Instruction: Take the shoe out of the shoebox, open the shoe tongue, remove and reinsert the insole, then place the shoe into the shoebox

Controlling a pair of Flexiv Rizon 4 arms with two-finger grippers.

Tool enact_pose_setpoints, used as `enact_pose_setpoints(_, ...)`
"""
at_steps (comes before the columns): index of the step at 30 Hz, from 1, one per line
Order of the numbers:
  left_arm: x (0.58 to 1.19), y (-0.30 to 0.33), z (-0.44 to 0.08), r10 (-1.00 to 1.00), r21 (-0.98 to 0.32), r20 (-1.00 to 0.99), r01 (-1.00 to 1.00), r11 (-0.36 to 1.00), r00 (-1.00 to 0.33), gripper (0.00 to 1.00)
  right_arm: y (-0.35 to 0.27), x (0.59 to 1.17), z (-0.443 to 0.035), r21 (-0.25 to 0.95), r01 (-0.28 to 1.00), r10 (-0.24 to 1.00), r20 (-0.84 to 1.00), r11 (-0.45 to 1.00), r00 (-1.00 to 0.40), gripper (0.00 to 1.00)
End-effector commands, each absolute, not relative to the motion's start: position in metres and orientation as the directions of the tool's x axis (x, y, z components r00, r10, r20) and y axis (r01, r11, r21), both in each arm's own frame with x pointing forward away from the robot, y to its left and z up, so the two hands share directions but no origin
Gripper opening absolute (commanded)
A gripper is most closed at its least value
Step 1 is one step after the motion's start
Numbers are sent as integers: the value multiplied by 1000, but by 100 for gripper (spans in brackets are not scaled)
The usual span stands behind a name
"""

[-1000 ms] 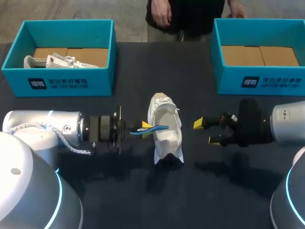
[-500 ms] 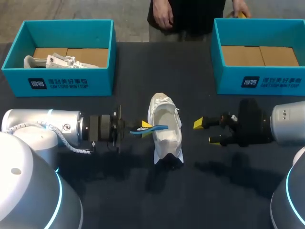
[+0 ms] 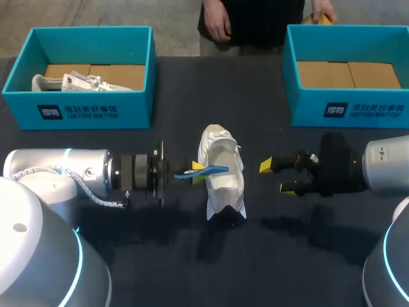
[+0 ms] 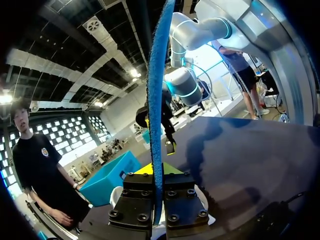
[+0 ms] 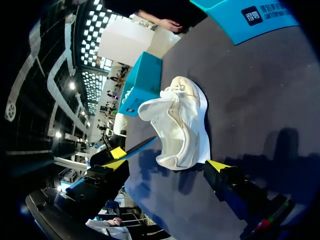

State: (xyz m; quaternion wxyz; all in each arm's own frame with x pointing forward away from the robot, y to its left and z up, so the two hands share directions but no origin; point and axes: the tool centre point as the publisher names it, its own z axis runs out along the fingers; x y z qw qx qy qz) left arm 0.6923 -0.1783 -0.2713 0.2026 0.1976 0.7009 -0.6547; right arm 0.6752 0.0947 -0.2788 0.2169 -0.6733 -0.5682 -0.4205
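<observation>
A white shoe (image 3: 223, 179) lies mid-table (image 3: 192, 96). The left gripper (image 3: 197, 170) is clamped on a blue insole (image 3: 211, 171) at the shoe's left side. The right gripper (image 3: 276, 177) sits near its right, fingers apart.

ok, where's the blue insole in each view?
Head: blue insole in left gripper, tip reaching the white shoe.
Left wrist: insole edge-on in its own gripper, running ahead.
Right wrist: thin blue strip beside the shoe.
Shared landmark: left gripper's yellow tips.
</observation>
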Motion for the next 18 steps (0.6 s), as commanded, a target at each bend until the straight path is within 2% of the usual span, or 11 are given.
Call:
enact_pose_setpoints(1, 693, -182, -274, 10, -836, -545, 544, 65, -838, 0, 96, 674, -278, 186, 947, 585, 811, -262, 3, 100)
enact_pose_setpoints(18, 698, -197, -280, 19, -836, -544, 544, 65, -839, 0, 96, 674, -278, 186, 947, 585, 811, -262, 3, 100)
